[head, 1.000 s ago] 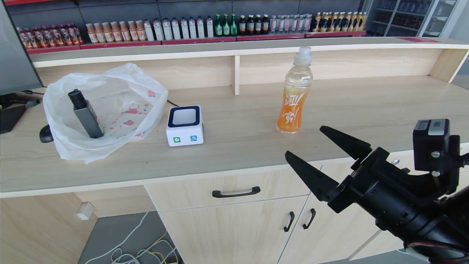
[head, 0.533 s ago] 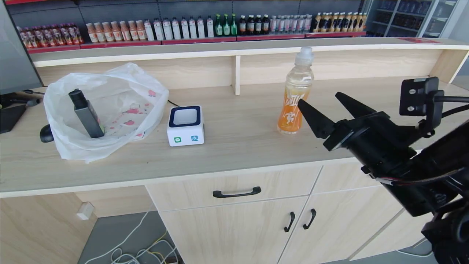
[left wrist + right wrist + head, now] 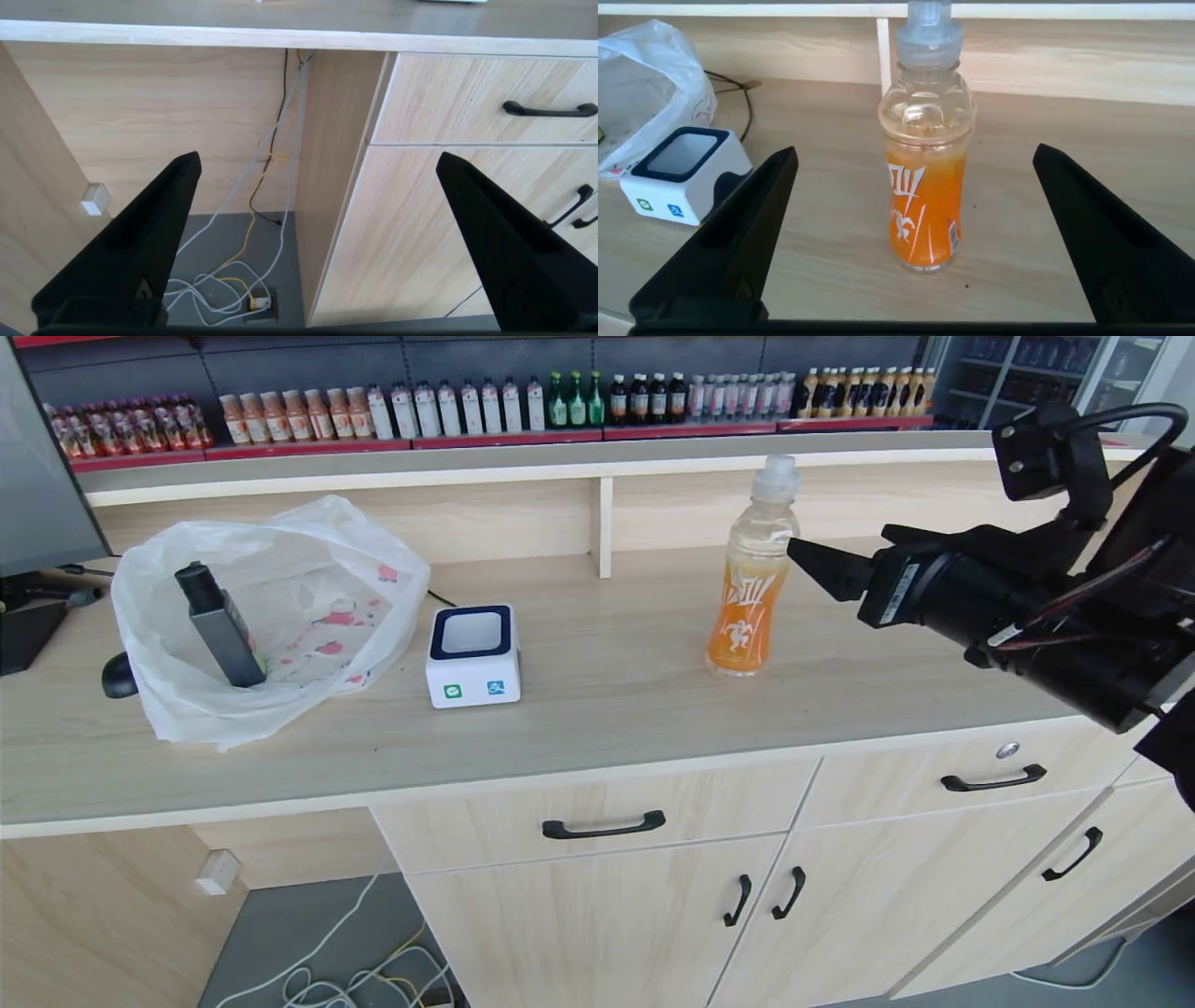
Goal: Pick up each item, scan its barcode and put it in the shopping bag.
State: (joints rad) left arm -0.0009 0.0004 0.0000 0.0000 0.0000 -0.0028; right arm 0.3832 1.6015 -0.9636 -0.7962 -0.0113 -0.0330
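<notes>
Store shelving runs along the back wall, lined with rows of drinks bottles. Below it a pale wooden surface sits over drawers and cupboards.

On the robot's left of that surface a white shopping bag slumps open, with a dark grey bottle leaning inside it. The right claw is level with the upper half of the orange drink bottle. Its jaws are spread wide and it holds nothing. The near tip is just beside the bottle, and I see no contact. The left claw hangs in front of the surface edge, facing the cupboard fronts, also spread wide and empty. Between bag and drink stands the small white scanner box, its window facing up.

The drink is tall, narrow and upright, so a finger brushing its shoulder on the way in would likely tip it over. Its round, smooth plastic could also slip or twist in a grip taken too high. The limp bag mouth may fold shut under a dropped item.

The drink's wrap is orange with white characters and a white figure, and a small barcode patch shows near its lower right edge in the right wrist view. The scanner carries two tiny square icons, one green and one blue.
</notes>
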